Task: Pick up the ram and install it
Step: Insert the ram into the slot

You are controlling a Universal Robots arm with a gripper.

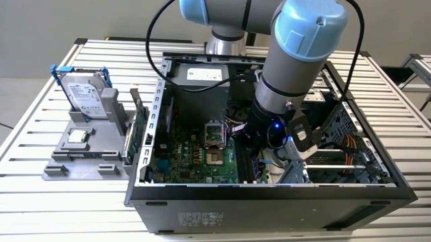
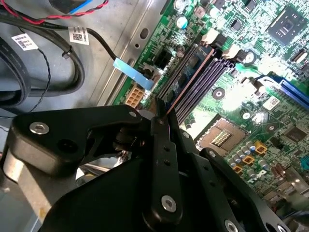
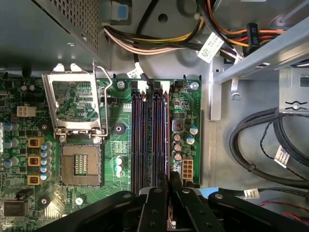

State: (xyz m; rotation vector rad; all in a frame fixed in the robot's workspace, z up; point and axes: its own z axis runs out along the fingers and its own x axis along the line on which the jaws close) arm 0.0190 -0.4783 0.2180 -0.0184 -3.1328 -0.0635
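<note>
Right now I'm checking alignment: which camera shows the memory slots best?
The first wrist view: the memory slots run straight, with only their lower ends hidden by the gripper. The second wrist view shows them at a slant. In the exterior view the arm partly covers them.

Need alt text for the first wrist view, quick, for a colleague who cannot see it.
The gripper hangs over the motherboard's memory slots, its fingers closed on the thin edge of the ram. Beside the slots lies an empty processor socket with its retention frame open.

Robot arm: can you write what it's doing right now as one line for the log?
gripper: shut on ram | place: inside computer case, ram edge-on along outermost memory slot | seating: cannot tell | processor socket: open, empty
</note>
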